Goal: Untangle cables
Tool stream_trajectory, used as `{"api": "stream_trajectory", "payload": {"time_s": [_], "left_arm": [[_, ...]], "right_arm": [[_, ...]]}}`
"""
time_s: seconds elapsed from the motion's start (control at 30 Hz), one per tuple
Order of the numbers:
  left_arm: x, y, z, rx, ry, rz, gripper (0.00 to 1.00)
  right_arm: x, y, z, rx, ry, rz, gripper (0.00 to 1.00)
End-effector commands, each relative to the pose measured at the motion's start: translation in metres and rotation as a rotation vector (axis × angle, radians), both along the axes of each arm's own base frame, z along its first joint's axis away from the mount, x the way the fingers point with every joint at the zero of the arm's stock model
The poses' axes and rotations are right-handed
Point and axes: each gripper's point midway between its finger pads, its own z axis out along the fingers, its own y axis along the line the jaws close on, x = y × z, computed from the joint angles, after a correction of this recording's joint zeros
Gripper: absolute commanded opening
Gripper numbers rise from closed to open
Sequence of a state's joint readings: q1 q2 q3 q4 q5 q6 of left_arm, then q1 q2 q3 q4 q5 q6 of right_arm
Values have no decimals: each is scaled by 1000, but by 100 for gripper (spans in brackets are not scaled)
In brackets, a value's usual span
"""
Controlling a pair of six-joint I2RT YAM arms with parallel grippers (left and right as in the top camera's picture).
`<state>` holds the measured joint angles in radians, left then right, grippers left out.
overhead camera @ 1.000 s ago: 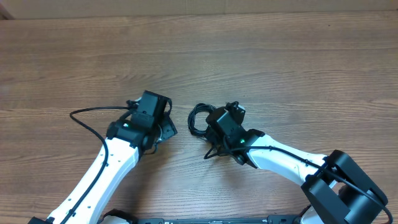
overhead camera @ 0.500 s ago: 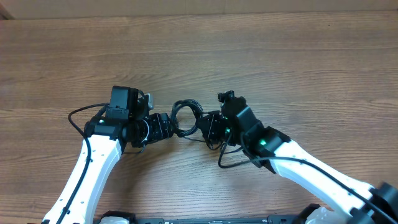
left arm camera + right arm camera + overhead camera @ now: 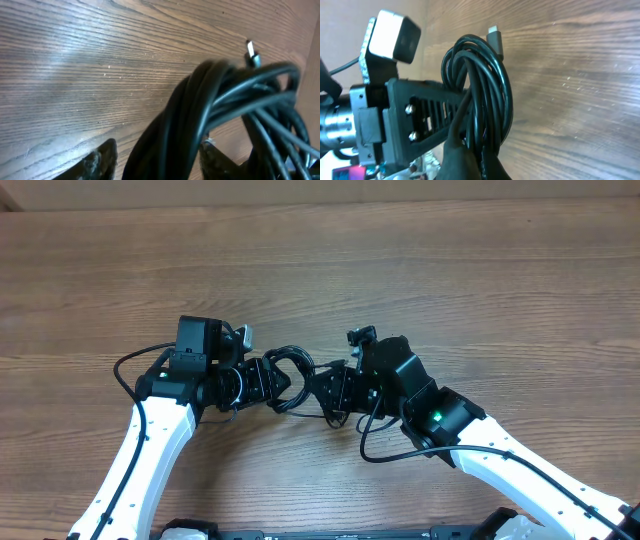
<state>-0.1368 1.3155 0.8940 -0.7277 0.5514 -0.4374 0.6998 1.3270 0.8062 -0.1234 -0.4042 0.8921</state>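
Note:
The cables (image 3: 293, 363) form one tight black coil held well above the table between my two grippers. My right gripper (image 3: 326, 390) is shut on strands at the coil's right side; the right wrist view shows its fingertips (image 3: 470, 160) pinching the cables (image 3: 487, 85), with a silver-tipped plug (image 3: 494, 33) sticking up. My left gripper (image 3: 276, 382) reaches in from the left and straddles the coil. In the left wrist view the cables (image 3: 200, 110) run between its fingers (image 3: 102, 159), with a narrow gap on the left side. A silver plug (image 3: 251, 50) shows behind.
The wooden table (image 3: 400, 270) stretches away behind both arms. The left arm's own thick wire (image 3: 128, 372) loops out to the left, and the right arm's wire (image 3: 368, 448) loops near its wrist. The left gripper's finger and camera (image 3: 390, 35) stand close beside the right gripper.
The right gripper has carried the coil leftward. The left arm swung round to face it, then slid its jaws over the coil and narrowed them around it.

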Motion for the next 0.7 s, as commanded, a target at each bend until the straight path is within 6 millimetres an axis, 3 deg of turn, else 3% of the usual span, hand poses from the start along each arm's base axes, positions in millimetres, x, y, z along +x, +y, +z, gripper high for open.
{"api": "stream_trajectory", "payload": {"time_s": [0.0,0.07,0.1,0.2,0.3,0.47,0.67], "left_arm": [[2,-2,6,-20,-12,5,36],[4,2,4,4,-15,16,9],[5,6,2,28,-18,27,4],[13,28,-8,161,-37,89,4],[17,44,-13,251,-50,131,4],[19,49,-14,279,-56,141,4],[17,48,-14,275,-50,138,4]], "right_arm": [[0,5,23,62,-13,15,4],[0,5,23,63,-14,15,4],[0,5,23,62,-14,16,4],[-1,4,20,24,-80,58,5],[-2,-1,11,-56,-165,115,23],[-10,-11,-7,-182,-265,228,44],[-24,-8,-16,-241,-336,343,47]]}}
